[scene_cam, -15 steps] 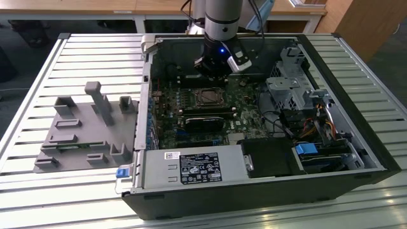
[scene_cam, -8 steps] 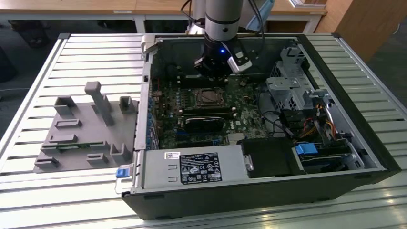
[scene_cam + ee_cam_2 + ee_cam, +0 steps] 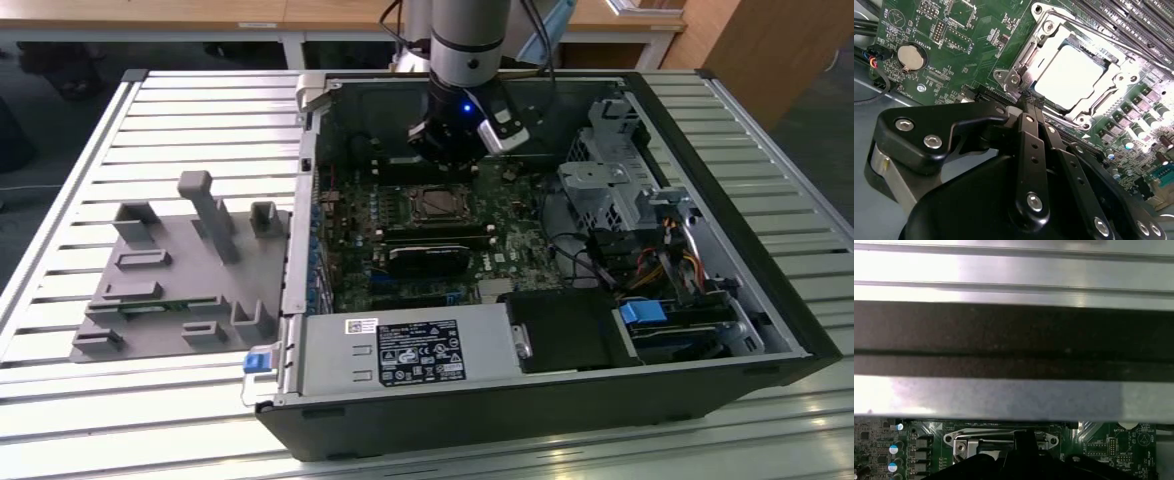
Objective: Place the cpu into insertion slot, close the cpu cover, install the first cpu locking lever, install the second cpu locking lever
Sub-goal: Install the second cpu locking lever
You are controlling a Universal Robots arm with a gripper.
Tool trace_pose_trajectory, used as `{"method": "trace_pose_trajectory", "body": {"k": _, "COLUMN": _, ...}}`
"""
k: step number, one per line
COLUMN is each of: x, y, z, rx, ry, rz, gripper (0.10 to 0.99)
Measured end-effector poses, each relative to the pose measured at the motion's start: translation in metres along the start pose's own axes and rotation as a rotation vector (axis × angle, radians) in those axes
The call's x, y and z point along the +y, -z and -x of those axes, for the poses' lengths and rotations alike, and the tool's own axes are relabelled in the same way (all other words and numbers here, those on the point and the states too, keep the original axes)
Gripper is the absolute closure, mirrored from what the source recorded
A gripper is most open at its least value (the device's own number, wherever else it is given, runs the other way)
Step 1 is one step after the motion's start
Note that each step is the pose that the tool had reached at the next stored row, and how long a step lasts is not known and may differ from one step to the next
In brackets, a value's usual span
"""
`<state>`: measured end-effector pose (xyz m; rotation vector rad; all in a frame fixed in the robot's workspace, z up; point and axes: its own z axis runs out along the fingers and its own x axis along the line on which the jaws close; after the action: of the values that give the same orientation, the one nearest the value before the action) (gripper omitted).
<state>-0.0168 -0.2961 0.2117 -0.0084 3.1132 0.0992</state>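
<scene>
1. An open computer case [image 3: 694, 330] lies on its side on a slatted metal bench [image 3: 80, 150], with the green motherboard [image 3: 350, 215] facing up inside it
2. The arm [image 3: 467, 40] reaches down into the case from the far side in the exterior view, and its pincer [image 3: 451, 150] hangs just above the board, close to the far edge of the socket
3. In the second wrist view the pincer [image 3: 1032, 102] has its two black fingers [image 3: 1029, 150] pressed side by side with no gap between the tips, so it is closed and grips nothing
4. The fingertips sit right at the edge of the socket frame, beside a corner screw [image 3: 1014, 79]; whether they touch the metal cannot be told
5. The cpu [image 3: 1069, 75] lies flat in the socket, its pale metal top glaring in the light
6. The cpu cover [image 3: 1051, 35] lies down flat around the chip, its silvery frame showing on all sides of the window
7. In the exterior view the socket [image 3: 435, 204] sits near the middle of the board, with long black memory sticks [image 3: 430, 235] just on the near side of it
8. A round coin battery [image 3: 909, 56] sits on the board well apart from the socket
9. A grey moulded fixture [image 3: 174, 280] rests on the bench to the exterior view's left of the case
</scene>
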Motion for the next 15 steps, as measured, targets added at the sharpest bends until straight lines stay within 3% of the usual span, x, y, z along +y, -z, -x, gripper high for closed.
{"method": "trace_pose_trajectory", "body": {"k": 15, "x": -0.0042, "y": 0.0003, "z": 0.0, "rx": 0.0, "ry": 0.0, "rz": 0.0, "gripper": 0.965}}
